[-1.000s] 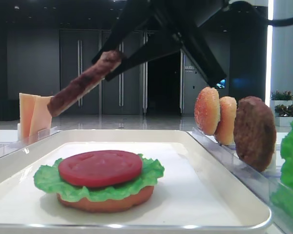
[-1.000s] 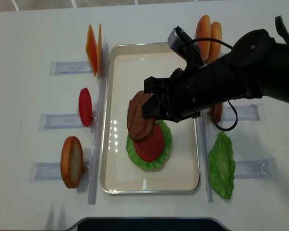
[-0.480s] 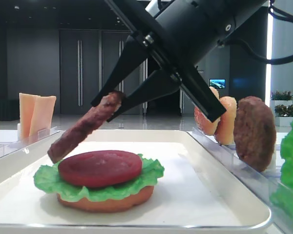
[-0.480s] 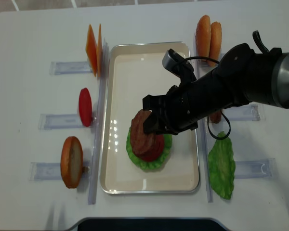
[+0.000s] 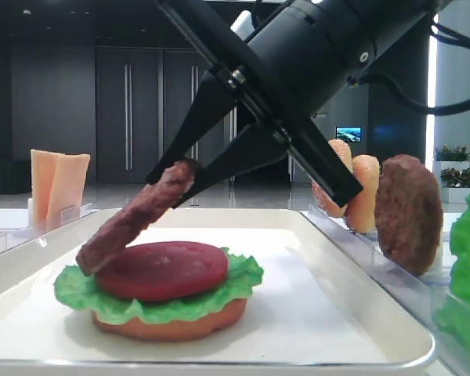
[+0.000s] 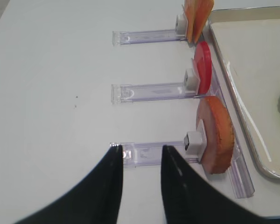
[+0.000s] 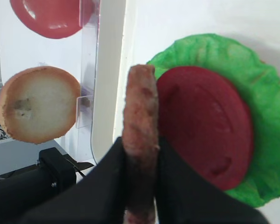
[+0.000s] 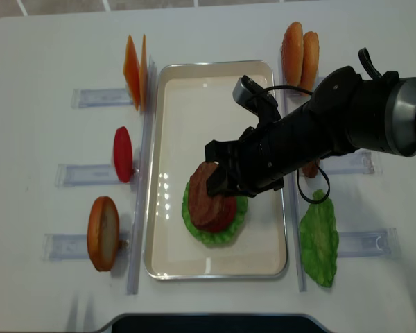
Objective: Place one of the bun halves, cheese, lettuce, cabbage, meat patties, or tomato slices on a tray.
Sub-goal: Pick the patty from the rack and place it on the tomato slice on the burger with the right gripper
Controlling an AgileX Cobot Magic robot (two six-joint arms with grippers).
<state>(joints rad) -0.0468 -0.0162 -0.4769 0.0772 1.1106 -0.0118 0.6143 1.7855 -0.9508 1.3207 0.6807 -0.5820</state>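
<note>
My right gripper (image 5: 176, 176) (image 8: 218, 177) (image 7: 141, 142) is shut on a brown meat patty (image 5: 137, 215) (image 8: 202, 187) (image 7: 140, 107), gripping its upper rim. The patty hangs steeply tilted over the cream tray (image 5: 360, 313) (image 8: 194, 104). Its lower edge is down at the left rim of a stack and seems to touch it. That stack is a tomato slice (image 5: 160, 270) (image 7: 205, 126) on lettuce (image 5: 239, 282) (image 7: 256, 79) on a bun half (image 5: 172, 325). My left gripper (image 6: 140, 151) is open and holds nothing, high over the table left of the tray.
Clear racks flank the tray. On the left they hold cheese (image 8: 134, 69), a tomato slice (image 8: 123, 154) and a bun half (image 8: 102, 232) (image 6: 217, 135). On the right stand two bun halves (image 8: 299, 45) and another patty (image 5: 407, 211), with a lettuce leaf (image 8: 319, 239) beyond.
My right gripper has come down with the patty from well above the tray, and the patty's lower edge now meets the stack. The left gripper has stayed open and still.
</note>
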